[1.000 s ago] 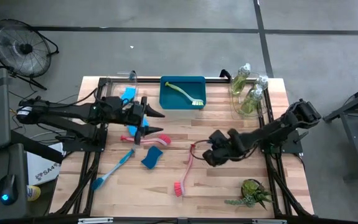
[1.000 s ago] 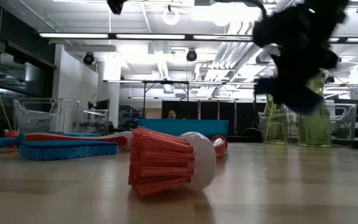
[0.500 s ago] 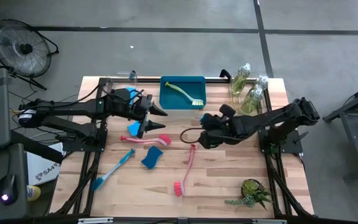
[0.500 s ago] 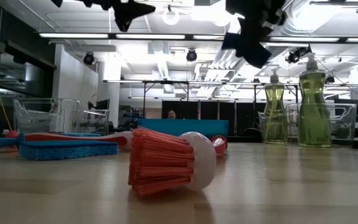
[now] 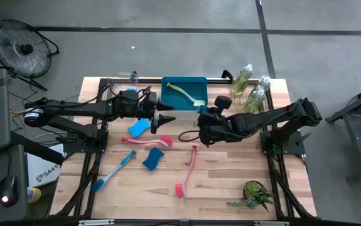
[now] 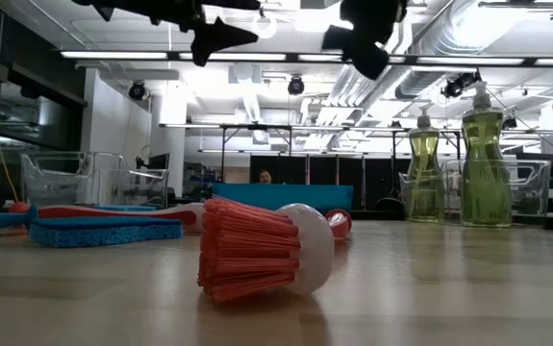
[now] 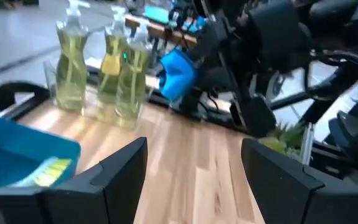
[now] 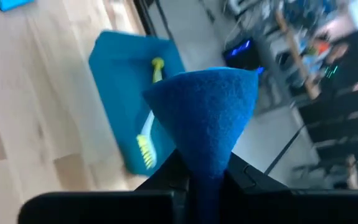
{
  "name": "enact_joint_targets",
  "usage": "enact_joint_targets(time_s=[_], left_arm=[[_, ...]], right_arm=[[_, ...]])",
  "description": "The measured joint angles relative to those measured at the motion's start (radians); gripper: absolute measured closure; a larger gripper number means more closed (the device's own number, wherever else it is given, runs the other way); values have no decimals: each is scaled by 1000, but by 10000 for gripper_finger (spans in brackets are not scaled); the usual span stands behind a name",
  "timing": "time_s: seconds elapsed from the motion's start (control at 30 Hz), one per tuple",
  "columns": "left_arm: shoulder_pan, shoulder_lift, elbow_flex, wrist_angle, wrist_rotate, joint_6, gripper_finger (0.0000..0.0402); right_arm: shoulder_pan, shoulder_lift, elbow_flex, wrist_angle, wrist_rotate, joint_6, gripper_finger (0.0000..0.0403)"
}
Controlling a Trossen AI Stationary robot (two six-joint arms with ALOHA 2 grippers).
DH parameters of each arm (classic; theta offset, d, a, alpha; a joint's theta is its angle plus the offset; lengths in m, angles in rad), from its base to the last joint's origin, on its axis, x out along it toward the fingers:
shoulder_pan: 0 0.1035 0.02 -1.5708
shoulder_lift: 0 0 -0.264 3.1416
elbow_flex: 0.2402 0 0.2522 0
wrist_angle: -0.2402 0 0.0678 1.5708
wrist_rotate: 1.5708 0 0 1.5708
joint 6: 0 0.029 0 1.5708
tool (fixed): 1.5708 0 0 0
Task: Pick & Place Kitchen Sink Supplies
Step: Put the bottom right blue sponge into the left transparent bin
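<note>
My right gripper [image 5: 200, 125] hovers over the table's middle, just near of the blue tray [image 5: 171, 100], shut on a blue sponge [image 8: 203, 106]. The left wrist view shows that sponge [image 7: 177, 73] too. My left gripper [image 5: 162, 119] hangs open and empty near the tray's near-left corner. A yellow-green brush [image 5: 185, 93] lies in the tray. Two blue sponges [image 5: 139, 127] [image 5: 154, 158], two pink-red brushes [image 5: 145, 140] [image 5: 186, 169] and a blue brush [image 5: 114, 171] lie flat on the table. Bottles of yellow-green liquid [image 5: 249, 91] stand at the far right. My right gripper pinches the blue sponge between its two fingers [image 8: 166, 177] at one end [image 8: 205, 163]. That end is squeezed narrow, and the free end [image 8: 203, 87] fans out beyond the fingertips. The sponge is lifted clear of the table.
A spiky green plant [image 5: 253, 196] sits at the near right corner. A clear container [image 5: 133, 78] stands at the far edge left of the tray. The near pink-red brush's head [image 6: 257, 250] lies close to the low camera. Bare wood shows between the tray and the bottles.
My right gripper has risen and travelled from the table's middle right toward the far edge and the tray, carrying the sponge. My left gripper has moved right toward the tray's near-left corner, staying open. The things on the table have stayed put.
</note>
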Motion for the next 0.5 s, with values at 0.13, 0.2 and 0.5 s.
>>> enact_joint_targets(time_s=[0.13, 0.2, 0.5], left_arm=[[0, 2, 0, 69, -51, 17, 147], [0, 2, 0, 89, -69, 63, 147], [-1, 2, 32, 126, -61, 415, 147]], right_arm=[[1, 0, 1, 114, 31, -163, 377], [0, 0, 1, 174, 30, -221, 378], [-30, 0, 1, 335, -9, -265, 370]])
